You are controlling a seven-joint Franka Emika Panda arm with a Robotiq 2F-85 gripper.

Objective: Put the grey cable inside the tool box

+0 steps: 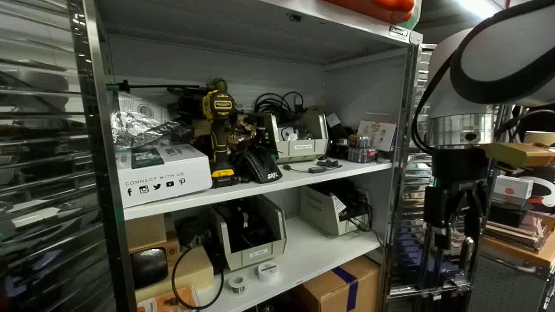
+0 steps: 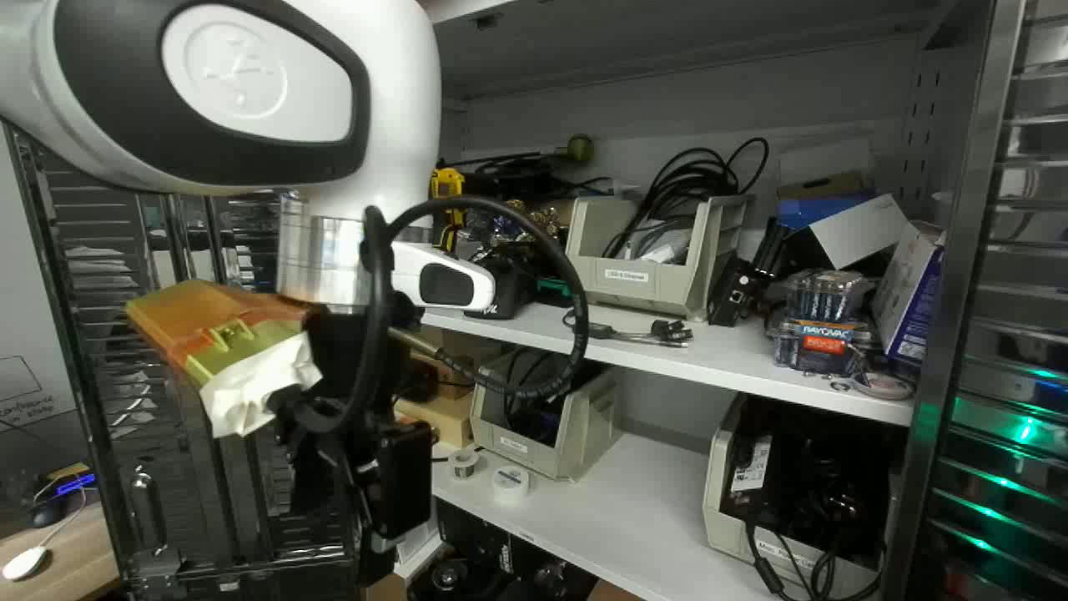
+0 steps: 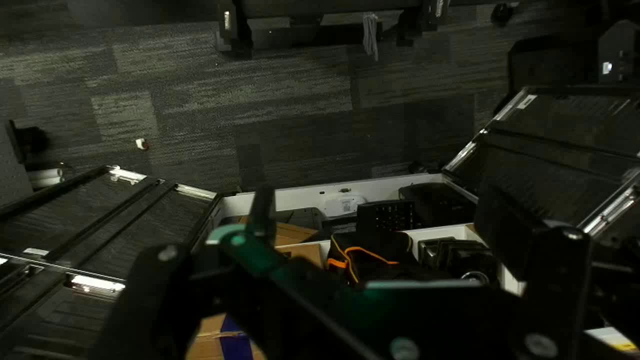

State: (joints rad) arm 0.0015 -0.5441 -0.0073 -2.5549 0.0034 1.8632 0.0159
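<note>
Robotiq gripper (image 3: 382, 220), fingers spread wide, hangs by an open cabinet (image 1: 368, 86).
The short grey cable (image 1: 318, 169) lies on the white upper shelf (image 1: 303, 178), just in front of a labelled grey bin (image 1: 303, 154), with a Rayovac battery pack (image 2: 822, 338) on the same surface. The lower shelf (image 1: 299, 260) holds 2 more bins (image 1: 253, 262) and 2 small rolls (image 1: 268, 273); beneath it sits a purple-banded cardboard box (image 1: 366, 281). Patchwork carpet (image 3: 280, 95) fills much of the wrist view; a ceiling light (image 1: 477, 8) glows in an exterior view.
</note>
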